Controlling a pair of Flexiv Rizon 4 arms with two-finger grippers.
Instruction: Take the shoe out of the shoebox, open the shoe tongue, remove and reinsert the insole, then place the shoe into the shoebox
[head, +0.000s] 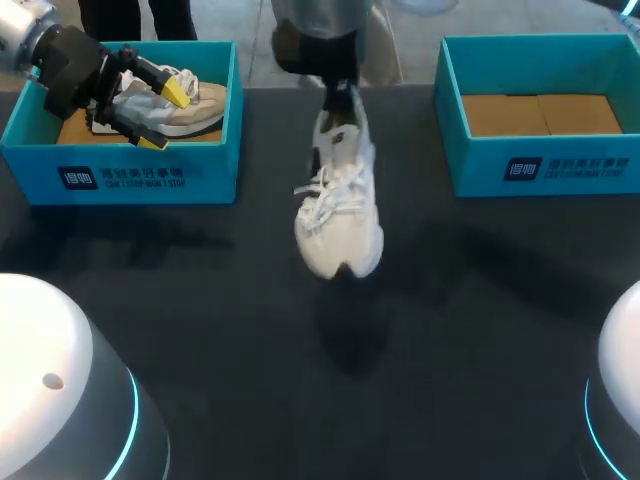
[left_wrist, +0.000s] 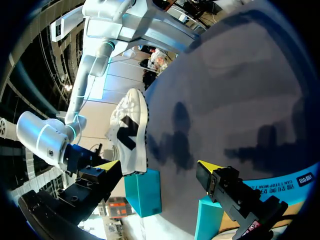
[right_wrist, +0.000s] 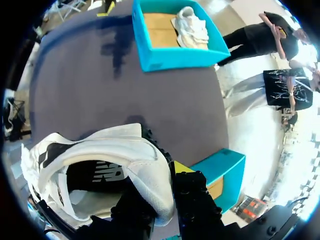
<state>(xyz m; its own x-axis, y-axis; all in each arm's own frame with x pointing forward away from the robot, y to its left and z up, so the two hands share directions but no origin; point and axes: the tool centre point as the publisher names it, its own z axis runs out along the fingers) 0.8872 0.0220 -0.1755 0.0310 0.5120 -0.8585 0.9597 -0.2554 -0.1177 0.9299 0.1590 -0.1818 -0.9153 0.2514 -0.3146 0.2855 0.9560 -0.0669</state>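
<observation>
Dangling over the table (head: 480, 300), the white shoe (head: 338, 215) hangs heel-pinched in the right gripper (right_wrist: 161, 197); the left gripper (head: 163, 115) gapes over the left shoebox (head: 150, 180).

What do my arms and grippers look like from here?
Left arm and right arm: silver-white rounded links, cyan light rings at joints. Left gripper and right gripper: black, blocky, two fingers with yellow wedge tips.

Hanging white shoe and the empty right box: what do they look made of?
White shoe: soft matte fabric upper, likely mesh or knit, with cord laces; weave too blurred to confirm. Right box: probably cardboard, with smooth teal printed walls and a bare brown floor showing a flap seam.
</observation>
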